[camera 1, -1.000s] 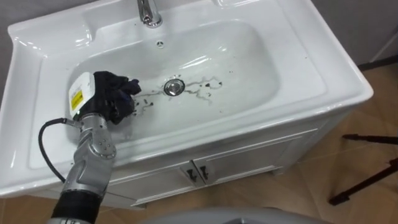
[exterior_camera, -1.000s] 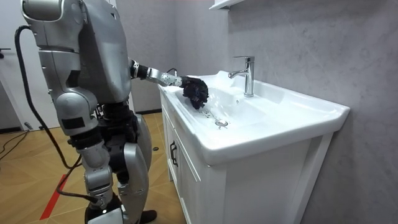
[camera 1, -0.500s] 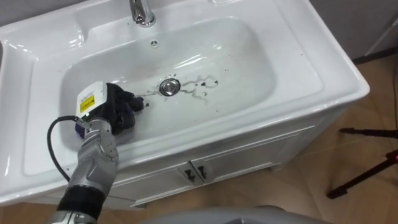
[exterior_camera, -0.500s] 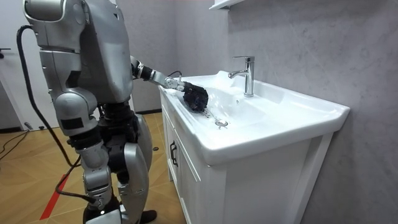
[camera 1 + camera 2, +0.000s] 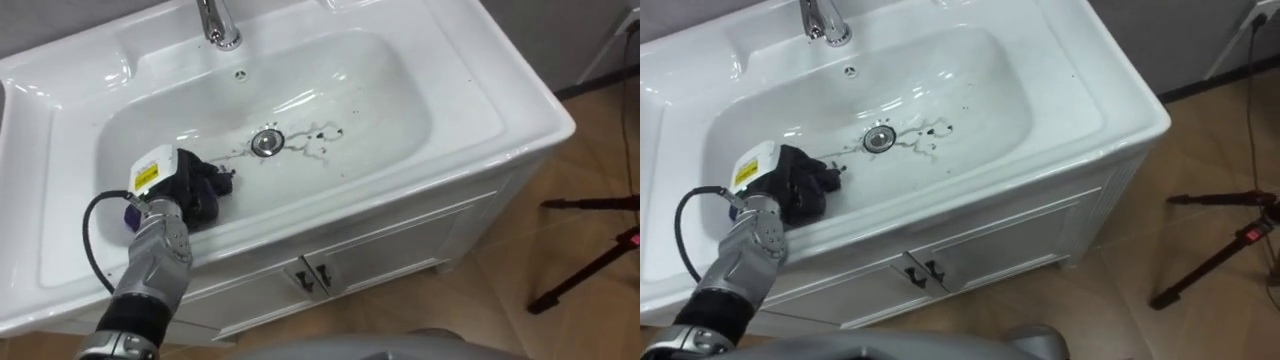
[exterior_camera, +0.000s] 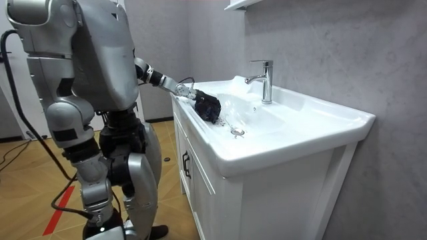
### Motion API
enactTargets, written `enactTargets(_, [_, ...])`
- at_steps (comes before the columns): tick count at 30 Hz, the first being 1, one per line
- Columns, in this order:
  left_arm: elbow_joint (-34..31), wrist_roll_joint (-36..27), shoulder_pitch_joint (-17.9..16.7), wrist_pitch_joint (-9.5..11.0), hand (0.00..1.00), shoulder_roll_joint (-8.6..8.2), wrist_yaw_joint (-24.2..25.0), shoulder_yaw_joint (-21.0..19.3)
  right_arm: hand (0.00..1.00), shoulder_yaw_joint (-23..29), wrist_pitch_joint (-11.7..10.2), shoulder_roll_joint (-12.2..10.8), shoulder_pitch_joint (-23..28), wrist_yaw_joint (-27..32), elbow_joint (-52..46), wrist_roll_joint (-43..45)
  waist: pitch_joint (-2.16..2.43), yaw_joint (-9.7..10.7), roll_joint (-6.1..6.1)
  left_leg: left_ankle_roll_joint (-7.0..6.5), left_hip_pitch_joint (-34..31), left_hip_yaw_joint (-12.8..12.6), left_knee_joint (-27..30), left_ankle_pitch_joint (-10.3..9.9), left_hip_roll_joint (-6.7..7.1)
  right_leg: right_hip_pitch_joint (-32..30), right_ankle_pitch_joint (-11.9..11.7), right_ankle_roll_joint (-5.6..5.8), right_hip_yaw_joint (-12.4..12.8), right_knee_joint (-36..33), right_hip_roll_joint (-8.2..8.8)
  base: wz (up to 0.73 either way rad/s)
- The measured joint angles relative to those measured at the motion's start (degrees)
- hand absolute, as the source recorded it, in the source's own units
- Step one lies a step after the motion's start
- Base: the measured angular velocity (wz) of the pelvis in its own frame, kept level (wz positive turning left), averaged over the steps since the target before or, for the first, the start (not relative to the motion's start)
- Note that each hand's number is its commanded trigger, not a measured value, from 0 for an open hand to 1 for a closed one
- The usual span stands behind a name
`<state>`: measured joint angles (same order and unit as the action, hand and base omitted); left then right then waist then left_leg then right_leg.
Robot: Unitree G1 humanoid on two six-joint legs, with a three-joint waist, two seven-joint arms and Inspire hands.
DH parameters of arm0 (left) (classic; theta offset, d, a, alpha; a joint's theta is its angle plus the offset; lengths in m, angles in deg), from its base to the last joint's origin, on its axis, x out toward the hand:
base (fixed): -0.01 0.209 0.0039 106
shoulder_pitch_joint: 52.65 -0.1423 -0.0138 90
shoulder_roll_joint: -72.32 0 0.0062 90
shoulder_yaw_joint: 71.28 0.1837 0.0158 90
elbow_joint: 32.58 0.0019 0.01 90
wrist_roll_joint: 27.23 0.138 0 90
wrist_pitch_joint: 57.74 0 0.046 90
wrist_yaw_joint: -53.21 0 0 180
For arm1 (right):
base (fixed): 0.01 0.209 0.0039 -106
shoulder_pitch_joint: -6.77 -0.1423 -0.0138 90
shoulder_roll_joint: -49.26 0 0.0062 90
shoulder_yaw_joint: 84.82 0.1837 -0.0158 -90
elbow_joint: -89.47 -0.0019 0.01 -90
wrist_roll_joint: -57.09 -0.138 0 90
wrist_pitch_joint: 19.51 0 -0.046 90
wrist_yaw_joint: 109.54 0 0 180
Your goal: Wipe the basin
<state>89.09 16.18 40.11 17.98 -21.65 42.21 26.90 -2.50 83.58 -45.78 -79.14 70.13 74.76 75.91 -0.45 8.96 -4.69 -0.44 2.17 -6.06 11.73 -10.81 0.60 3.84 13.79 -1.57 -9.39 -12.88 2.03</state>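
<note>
Well, starting at the fingers, we cannot tell whether they are clenched or lie flat: they are lost, black on black, in the dark cloth (image 5: 208, 190) bunched under and ahead of the left hand (image 5: 165, 185). We see that hand low on the left front slope of the basin (image 5: 390, 85), its back turned up. The cloth lies on the white surface, its leading edge short of the drain (image 5: 266, 142). Just right of the drain, thin dark smudges (image 5: 322, 135) trail across the basin's bottom, apart from the cloth, and a few fainter marks lie between cloth and drain. Behind the drain we see the small overflow hole (image 5: 239, 73), and past it the chrome faucet (image 5: 214, 24) stands on the back ledge. The forearm comes in over the front rim from the lower left. Under the basin is a white cabinet (image 5: 400, 255) with two doors, their dark handles (image 5: 310, 281) side by side at the middle. To the right, the black legs of a tripod (image 5: 590, 285) rest on the wooden floor (image 5: 600, 170). From the room view we see the robot standing at the cabinet's front, on the room view's left. Its left arm is stretched over the rim into the basin, and a grey wall (image 6: 333, 47) rises behind the faucet.
</note>
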Motion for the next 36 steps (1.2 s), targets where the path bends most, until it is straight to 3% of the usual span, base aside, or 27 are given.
enactTargets(5, [4.16, -0.40, 3.03, 0.29, 1.00, -0.01, -1.36, 0.89, 0.00, 0.14, 0.62, 0.42, -1.54, 0.78, 0.01, -3.51, 0.14, 0.33, -0.22, -0.40, -1.02, -2.52, -0.35, 0.35, -0.10, -2.20, -0.06, 0.05, 1.16, -0.91, 0.18, -0.14])
enactTargets(7, [8.63, -0.45, 6.79, 0.65, 1.00, -0.11, -1.62, 1.42, 0.00, 0.10, 0.55, 0.53, -2.77, 1.24, 0.20, -5.12, 0.16, 0.36, -0.25, -0.44, -1.60, -2.92, -0.37, 0.38, -0.10, -2.94, -0.25, 0.14, 1.44, -0.96, 0.15, -0.08])
enactTargets(12, [15.71, -3.70, 12.52, 1.92, 1.00, -0.96, -3.68, 1.54, 0.00, -0.14, -0.29, 0.48, -3.61, 2.06, 0.31, -7.80, 0.14, 0.76, -0.22, -0.46, -2.66, -4.26, -0.39, 0.38, -0.19, -4.37, -0.51, 0.23, 2.27, -0.97, -0.13, -0.09])
enactTargets(17, [22.24, -9.55, 18.61, 3.29, 1.00, -1.78, -5.32, 1.28, 0.00, -0.10, -1.09, 0.51, -4.60, 2.19, 0.78, -7.83, -0.25, 1.76, 0.43, -0.49, -3.64, -5.13, -0.47, 0.40, -0.21, -6.00, -0.53, 0.26, 3.04, -2.01, -0.15, -0.11])
enactTargets(19, [24.60, -13.27, 21.30, 3.58, 1.00, -1.93, -5.96, 1.23, 0.00, -0.13, -1.17, 0.48, -5.22, 2.43, 0.78, -9.09, -0.44, 1.94, 0.96, -0.49, -4.16, -7.06, -0.48, 0.40, -0.46, -7.02, -0.55, 0.27, 3.59, -2.02, -0.18, -0.15])
enactTargets(26, [26.49, -21.65, 24.11, 4.78, 1.00, -2.10, -6.34, 1.46, 0.00, -0.08, -1.16, 0.49, -6.27, 2.86, 0.69, -9.53, -0.44, 2.52, 1.74, -0.64, -5.49, -9.87, -0.44, 0.49, -0.81, -9.98, -0.74, 0.28, 6.08, -3.62, -0.47, -0.18])
enactTargets(29, [27.64, -24.29, 25.14, 5.17, 1.00, -1.42, -6.35, 1.45, 0.00, -0.11, -1.25, 0.50, -7.26, 2.84, 0.66, -9.53, -0.50, 3.04, 1.93, -0.68, -6.19, -11.08, -0.29, 0.52, -0.85, -11.50, -0.66, 0.32, 6.45, -4.87, -0.34, -0.09])
enactTargets(36, [32.51, -29.64, 29.74, 5.91, 1.00, -1.65, -6.39, 2.81, 0.00, -2.39, -1.78, 0.34, -7.58, 2.84, 0.82, -9.89, -0.83, 5.12, 2.39, -1.06, -8.29, -11.38, 1.43, 0.75, -1.16, -12.89, -1.01, 0.78, 7.28, -4.91, -0.18, 0.02])
